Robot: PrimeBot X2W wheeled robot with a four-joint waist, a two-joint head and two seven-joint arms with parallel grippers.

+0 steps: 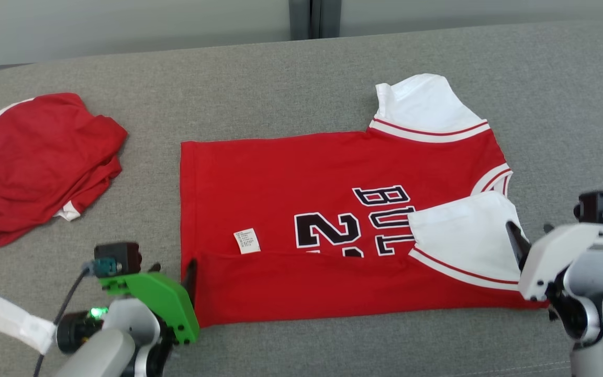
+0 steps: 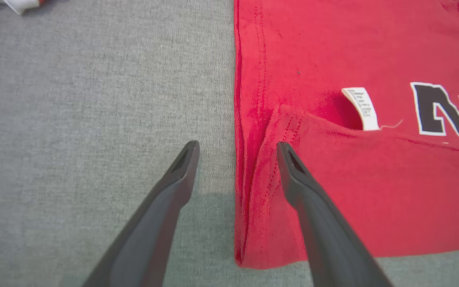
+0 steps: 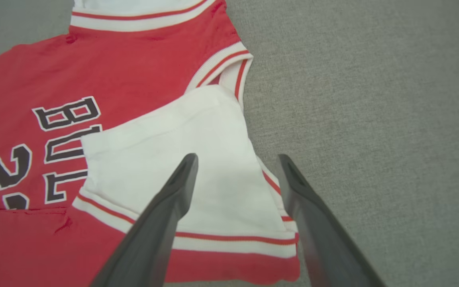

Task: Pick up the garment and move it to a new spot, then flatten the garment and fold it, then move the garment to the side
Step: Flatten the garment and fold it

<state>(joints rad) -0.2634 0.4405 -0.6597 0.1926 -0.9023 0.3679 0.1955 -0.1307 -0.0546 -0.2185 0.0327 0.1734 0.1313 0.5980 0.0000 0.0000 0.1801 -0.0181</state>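
The red jersey (image 1: 333,209) is lying spread across the middle of the grey surface (image 1: 280,78), lettering facing up. Its near long edge is sitting turned over as a flap (image 1: 333,298) that is covering the bottom of the numbers. The near white sleeve (image 3: 165,151) is lying tucked in over the chest.

The left pincer (image 2: 237,149) is standing wide open astride the hem end of that flap, gripping nothing. The right pincer (image 3: 237,159) is gaping just as empty over the sleeve end.

To my eye the near fold is looking finished and the far half is waiting. I'd be lifting both pincers clear without snagging the flap. Then I'd be taking the far hem corner and far shoulder together and carrying them level, so the crease is running straight. A second red garment (image 1: 40,157) is lying crumpled well apart at the left.
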